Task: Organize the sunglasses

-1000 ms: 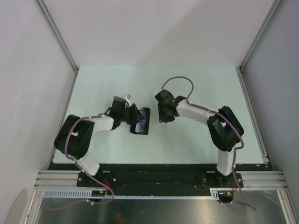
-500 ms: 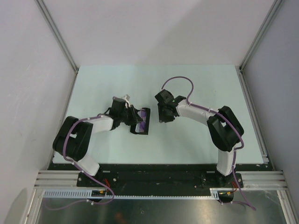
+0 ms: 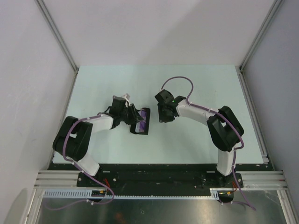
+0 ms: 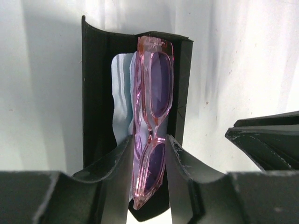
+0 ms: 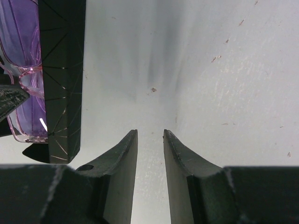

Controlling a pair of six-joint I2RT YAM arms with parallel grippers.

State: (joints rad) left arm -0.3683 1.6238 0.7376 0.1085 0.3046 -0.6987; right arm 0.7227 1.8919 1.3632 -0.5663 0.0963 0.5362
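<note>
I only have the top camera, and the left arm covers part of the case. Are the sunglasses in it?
Observer: Yes. The left wrist view shows the sunglasses sitting in the open case, against a pale blue cloth.
Operator: Gripped?
Observer: The left gripper straddles their near lens, one finger each side; whether it pinches, I cannot tell.
Operator: The other arm?
Observer: The right gripper is open and empty, over bare table beside the case.
</note>
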